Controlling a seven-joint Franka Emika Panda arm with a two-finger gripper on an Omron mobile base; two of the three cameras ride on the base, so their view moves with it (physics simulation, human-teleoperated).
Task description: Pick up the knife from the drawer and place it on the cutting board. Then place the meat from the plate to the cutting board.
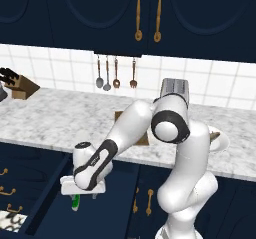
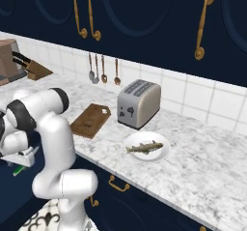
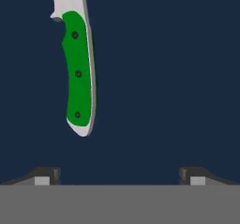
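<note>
Three views, one risk each, taken in turn
Left base view, arm: folded low, with the gripper (image 1: 82, 193) down in the open drawer (image 1: 30, 183) under the counter (image 1: 60, 118)
Left base view, knife: a bit of green handle shows just under the hand, knife (image 1: 75, 202)
Left base view, risk: the hand sits close to the counter's front edge, so lifting straight up could, I judge, knock the wrist against it
Right base view, targets: cutting board (image 2: 90, 120) lies on the counter left of the toaster (image 2: 139, 103); plate (image 2: 146, 147) with the meat (image 2: 144, 148) sits just in front of the toaster, near the counter edge
Right base view, risk: board and toaster stand close together, so a wide swing with the knife could clip the toaster or nudge the plate
Hand view, gripper: both finger tips (image 3: 47, 175) stand far apart at the bottom, nothing between them
Hand view, knife: lying flat on the drawer floor, handle toward the fingers, blade pointing away, set off to the left of the midline between the tips and not touching either
Hand view, risk: closing from here would likely catch nothing; coming down off-centre could push the handle aside or pinch only its end, so the knife may tip or slip on the lift
</note>
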